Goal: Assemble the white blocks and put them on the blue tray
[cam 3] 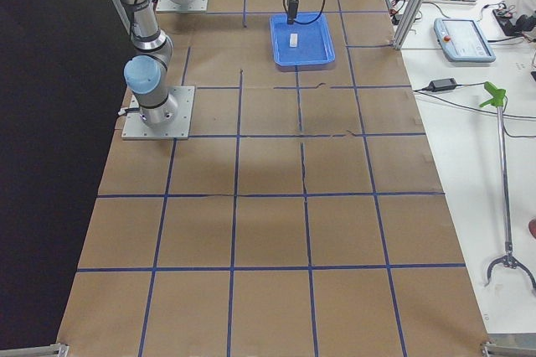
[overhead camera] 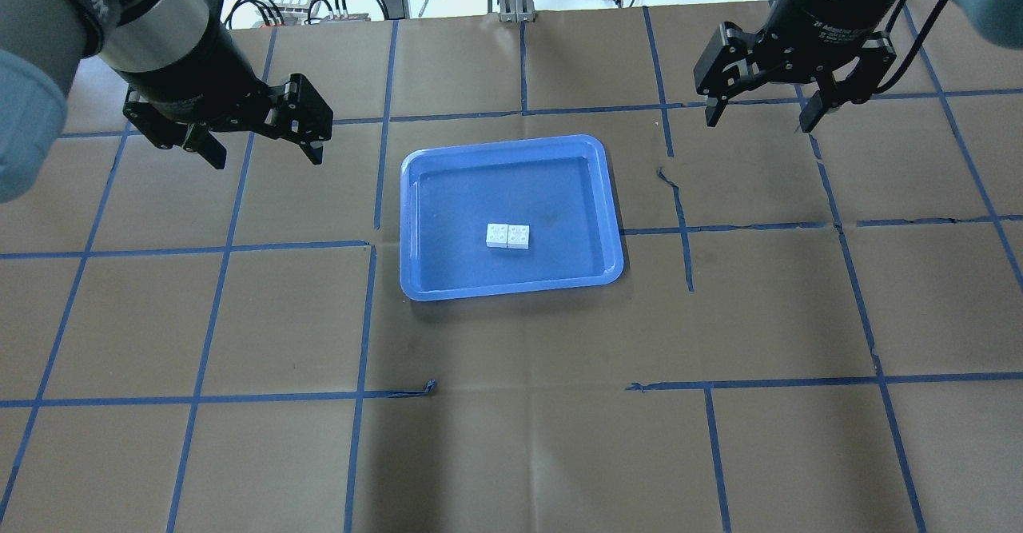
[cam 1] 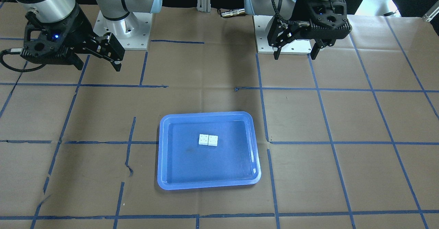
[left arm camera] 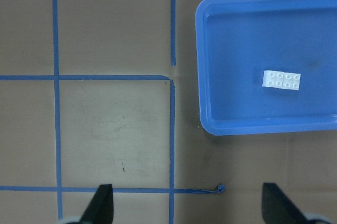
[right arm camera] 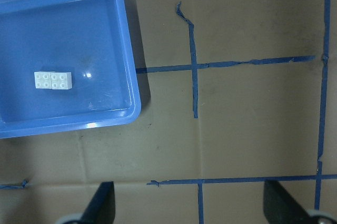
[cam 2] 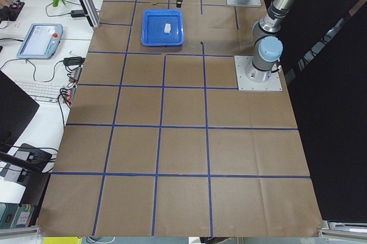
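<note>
The two white blocks (overhead camera: 508, 235) lie side by side, touching, near the middle of the blue tray (overhead camera: 511, 173). They also show in the front view (cam 1: 208, 140), the left wrist view (left arm camera: 281, 80) and the right wrist view (right arm camera: 52, 80). My left gripper (overhead camera: 256, 145) hangs open and empty above the table, left of the tray; it is in the front view (cam 1: 295, 55) too. My right gripper (overhead camera: 758, 121) hangs open and empty, far right of the tray and beyond it. Its fingertips (right arm camera: 108, 203) frame bare table.
The table is covered in brown paper with a grid of blue tape (overhead camera: 376, 245). The arms' base plates (cam 1: 123, 30) stand at the robot's edge. A keyboard (cam 2: 40, 89) and a teach pendant (cam 2: 37, 40) lie on the side bench.
</note>
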{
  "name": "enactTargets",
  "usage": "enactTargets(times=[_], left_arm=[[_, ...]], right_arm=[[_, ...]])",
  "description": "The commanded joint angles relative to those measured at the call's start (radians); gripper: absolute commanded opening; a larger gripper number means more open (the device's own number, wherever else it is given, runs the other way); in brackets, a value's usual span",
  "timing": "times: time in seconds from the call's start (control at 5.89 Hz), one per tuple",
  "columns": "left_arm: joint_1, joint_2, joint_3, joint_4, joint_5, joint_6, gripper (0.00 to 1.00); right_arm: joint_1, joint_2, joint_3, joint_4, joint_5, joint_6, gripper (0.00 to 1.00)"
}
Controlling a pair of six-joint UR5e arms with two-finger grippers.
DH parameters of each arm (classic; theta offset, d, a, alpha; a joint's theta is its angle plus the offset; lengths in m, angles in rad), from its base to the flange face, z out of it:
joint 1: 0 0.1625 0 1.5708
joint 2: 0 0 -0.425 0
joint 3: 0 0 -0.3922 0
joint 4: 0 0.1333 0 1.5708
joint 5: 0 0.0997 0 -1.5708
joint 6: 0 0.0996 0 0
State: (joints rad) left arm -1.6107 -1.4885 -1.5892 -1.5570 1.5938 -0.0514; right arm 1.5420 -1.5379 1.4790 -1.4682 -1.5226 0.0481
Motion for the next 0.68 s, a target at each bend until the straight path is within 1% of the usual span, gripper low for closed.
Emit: enactTargets(times=[0.0, 0.17, 0.51], left_arm=[[0.000, 0.001, 0.000, 0.000, 0.000, -0.001, 0.99], [0.000, 0.001, 0.000, 0.000, 0.000, -0.001, 0.99], [0.000, 0.001, 0.000, 0.000, 0.000, -0.001, 0.99]], right_arm=[[0.003, -0.005, -0.002, 0.003, -0.056, 0.013, 1.00], [0.015, -0.005, -0.003, 0.000, -0.032, 0.044, 1.00], [0.029, 0.004, -0.005, -0.003, -0.033, 0.052, 1.00]])
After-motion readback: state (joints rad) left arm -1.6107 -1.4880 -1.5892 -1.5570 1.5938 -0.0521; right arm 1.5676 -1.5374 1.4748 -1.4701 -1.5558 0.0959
